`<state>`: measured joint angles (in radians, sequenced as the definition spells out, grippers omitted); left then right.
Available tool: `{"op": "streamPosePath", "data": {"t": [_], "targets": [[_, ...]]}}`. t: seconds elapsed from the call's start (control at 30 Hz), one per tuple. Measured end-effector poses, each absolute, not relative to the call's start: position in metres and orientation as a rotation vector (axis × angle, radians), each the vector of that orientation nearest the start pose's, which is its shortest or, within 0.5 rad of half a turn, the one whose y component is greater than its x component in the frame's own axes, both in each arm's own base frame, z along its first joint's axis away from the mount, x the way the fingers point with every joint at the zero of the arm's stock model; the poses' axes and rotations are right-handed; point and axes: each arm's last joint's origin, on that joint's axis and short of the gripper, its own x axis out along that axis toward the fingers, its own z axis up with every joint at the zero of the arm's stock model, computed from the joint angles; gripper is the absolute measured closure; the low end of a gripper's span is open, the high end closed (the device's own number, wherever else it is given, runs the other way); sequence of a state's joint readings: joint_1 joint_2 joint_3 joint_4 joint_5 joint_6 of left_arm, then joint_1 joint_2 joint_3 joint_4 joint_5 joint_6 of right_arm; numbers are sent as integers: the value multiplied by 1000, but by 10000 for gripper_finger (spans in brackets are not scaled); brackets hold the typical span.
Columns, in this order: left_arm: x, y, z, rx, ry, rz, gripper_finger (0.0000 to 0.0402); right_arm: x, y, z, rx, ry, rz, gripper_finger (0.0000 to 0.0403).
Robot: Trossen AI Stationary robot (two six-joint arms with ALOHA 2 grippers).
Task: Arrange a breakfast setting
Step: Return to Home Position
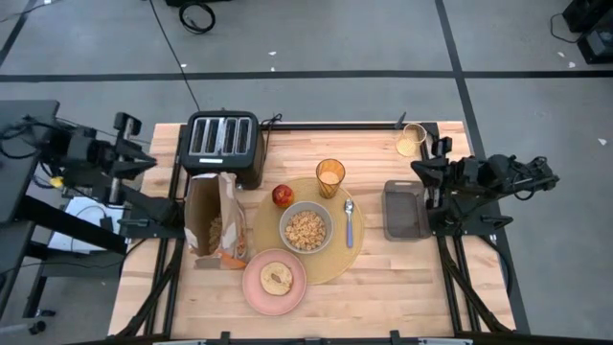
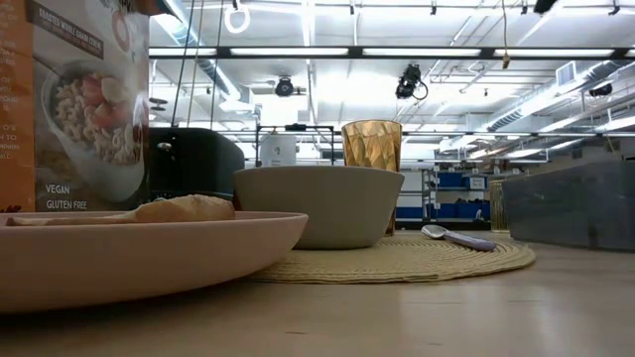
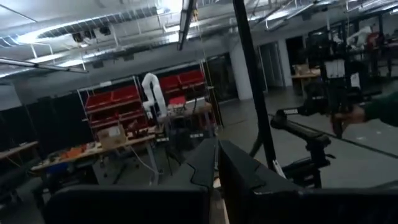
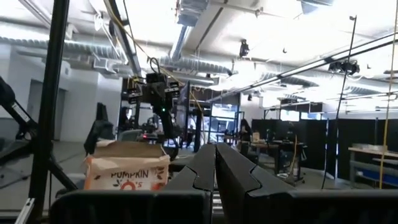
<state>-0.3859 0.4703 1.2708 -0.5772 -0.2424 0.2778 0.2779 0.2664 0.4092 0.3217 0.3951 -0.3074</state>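
Note:
A round tan placemat (image 1: 330, 261) lies at the table's middle. On it stand a grey-green bowl (image 1: 306, 230) of cereal, an amber tumbler (image 1: 330, 176), a red apple (image 1: 283, 195) and a metal spoon (image 1: 349, 222). A pink plate (image 1: 275, 282) with a toast round (image 1: 277, 279) overlaps the mat's near left edge. My left gripper (image 3: 216, 177) is shut and raised off the table's left edge. My right gripper (image 4: 215, 168) is shut and raised at the right edge. Both touch nothing.
A black four-slot toaster (image 1: 223, 144) stands at the far left. A brown cereal bag (image 1: 215, 220) stands left of the mat. A grey tray (image 1: 406, 209) lies at the right, and a clear cup (image 1: 412, 140) stands at the far right corner.

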Motion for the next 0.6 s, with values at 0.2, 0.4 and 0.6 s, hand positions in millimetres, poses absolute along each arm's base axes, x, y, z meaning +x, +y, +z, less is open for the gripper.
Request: {"op": "streamPosePath", "data": {"t": [0.2,0.4,0.6], "targets": [[29,-3,427,186,-265,-64,374,76,10,284,-107,-432,-174,380],[32,-2,401,141,-352,20,374,71,9,262,-10,-465,-152,382],[22,2,382,57,-506,48,374,72,10,245,25,-498,-128,383]]}}
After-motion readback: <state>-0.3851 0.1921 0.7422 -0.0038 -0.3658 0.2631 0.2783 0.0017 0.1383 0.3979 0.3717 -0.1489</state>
